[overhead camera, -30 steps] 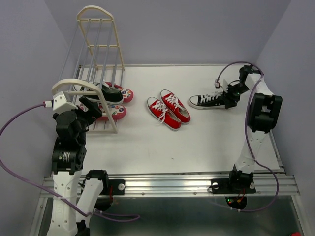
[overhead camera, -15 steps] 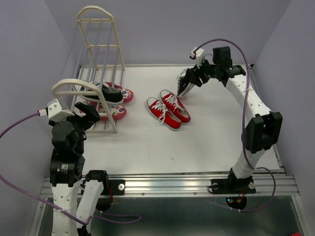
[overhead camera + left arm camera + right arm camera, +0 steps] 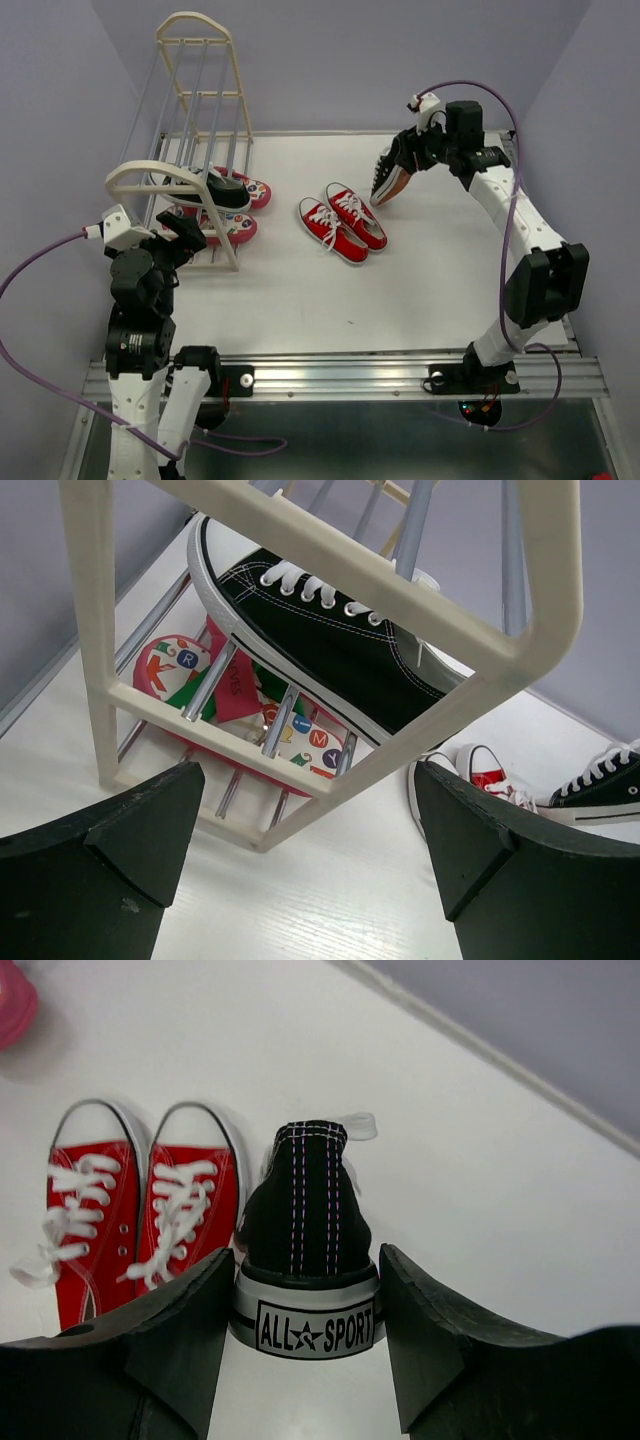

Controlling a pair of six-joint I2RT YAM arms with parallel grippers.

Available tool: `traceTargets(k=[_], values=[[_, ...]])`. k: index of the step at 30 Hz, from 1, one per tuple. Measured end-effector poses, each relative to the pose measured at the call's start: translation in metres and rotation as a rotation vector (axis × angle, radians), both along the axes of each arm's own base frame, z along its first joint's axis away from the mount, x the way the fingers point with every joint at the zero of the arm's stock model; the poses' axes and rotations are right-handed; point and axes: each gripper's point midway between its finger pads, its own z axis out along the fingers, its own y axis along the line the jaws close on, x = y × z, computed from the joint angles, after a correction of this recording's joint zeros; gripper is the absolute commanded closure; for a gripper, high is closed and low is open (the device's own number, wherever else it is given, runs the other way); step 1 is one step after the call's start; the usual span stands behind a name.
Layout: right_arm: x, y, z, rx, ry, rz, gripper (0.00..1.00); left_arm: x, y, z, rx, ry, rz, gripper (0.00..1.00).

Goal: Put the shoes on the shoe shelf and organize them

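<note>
My right gripper (image 3: 408, 158) is shut on the heel of a black sneaker (image 3: 388, 175) and holds it toe-down above the table, right of the red sneakers (image 3: 342, 226). In the right wrist view the heel (image 3: 305, 1305) sits between my fingers with the red pair (image 3: 140, 1210) to its left. The other black sneaker (image 3: 212, 188) lies on a lower tier of the cream shoe shelf (image 3: 200, 60), above the flip-flops (image 3: 232, 228). My left gripper (image 3: 183, 235) is open and empty, near the shelf's front end frame (image 3: 300, 820); the shelved sneaker (image 3: 320, 640) and flip-flops (image 3: 240, 705) show beyond it.
The white table (image 3: 400, 290) is walled by lilac panels on the left, back and right. A metal rail (image 3: 340, 375) runs along the near edge by the arm bases. The shelf's upper tiers (image 3: 205, 100) hold nothing.
My right arm lifted the black sneaker from the table at the right and carried it left toward the red pair, tipping it toe-down. My left arm drew back slightly from the shelf.
</note>
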Motion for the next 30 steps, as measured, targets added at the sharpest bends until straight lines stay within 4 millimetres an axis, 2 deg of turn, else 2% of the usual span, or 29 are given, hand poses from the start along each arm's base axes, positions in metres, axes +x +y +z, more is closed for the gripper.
traceTargets(k=[4,7,8,9,11,12,14,17,18,20,21,22,24,26,28,29,30], values=[[-0.036,-0.024,-0.025,-0.007,0.044,-0.134,0.99,0.002,-0.001,-0.003,-0.006,0.002,-0.003,0.01],[-0.052,-0.036,-0.037,0.064,0.059,-0.25,0.99,0.004,-0.002,-0.008,-0.009,0.012,-0.006,0.01],[-0.055,-0.038,-0.039,0.083,0.075,-0.28,0.96,0.006,-0.002,-0.008,-0.009,0.012,-0.009,0.01],[-0.054,-0.039,-0.039,0.098,0.08,-0.3,0.85,0.007,-0.003,-0.008,-0.009,0.014,-0.013,0.01],[-0.052,-0.042,-0.04,0.137,0.077,-0.351,0.84,0.012,-0.006,-0.01,-0.012,0.021,-0.029,0.01],[-0.055,-0.045,-0.042,0.159,0.071,-0.381,0.78,0.014,-0.008,-0.012,-0.014,0.029,-0.042,0.01],[-0.072,-0.051,-0.052,0.192,0.088,-0.429,0.77,0.019,-0.013,-0.018,-0.019,0.053,-0.066,0.01],[-0.115,-0.056,-0.085,0.209,0.178,-0.477,0.75,0.024,-0.017,-0.024,-0.024,0.077,-0.088,0.01],[-0.125,-0.055,-0.093,0.21,0.204,-0.481,0.75,0.024,-0.018,-0.025,-0.026,0.079,-0.093,0.01],[-0.157,-0.049,-0.129,0.189,0.314,-0.475,0.74,0.025,-0.019,-0.024,-0.031,0.075,-0.105,0.01],[-0.168,-0.045,-0.142,0.179,0.356,-0.47,0.68,0.025,-0.02,-0.023,-0.033,0.071,-0.111,0.01],[-0.185,-0.039,-0.163,0.165,0.428,-0.459,0.64,0.025,-0.021,-0.022,-0.034,0.066,-0.116,0.01],[-0.202,-0.033,-0.184,0.154,0.499,-0.453,0.55,0.025,-0.023,-0.021,-0.036,0.055,-0.126,0.01],[-0.212,-0.03,-0.193,0.149,0.541,-0.457,0.47,0.024,-0.025,-0.02,-0.037,0.049,-0.134,0.01],[-0.214,-0.03,-0.196,0.15,0.556,-0.468,0.45,0.024,-0.025,-0.019,-0.037,0.046,-0.139,0.01],[-0.214,-0.029,-0.197,0.153,0.562,-0.474,0.41,0.024,-0.026,-0.019,-0.038,0.046,-0.145,0.01],[-0.215,-0.029,-0.199,0.153,0.57,-0.479,0.31,0.024,-0.027,-0.019,-0.038,0.045,-0.147,0.01]])
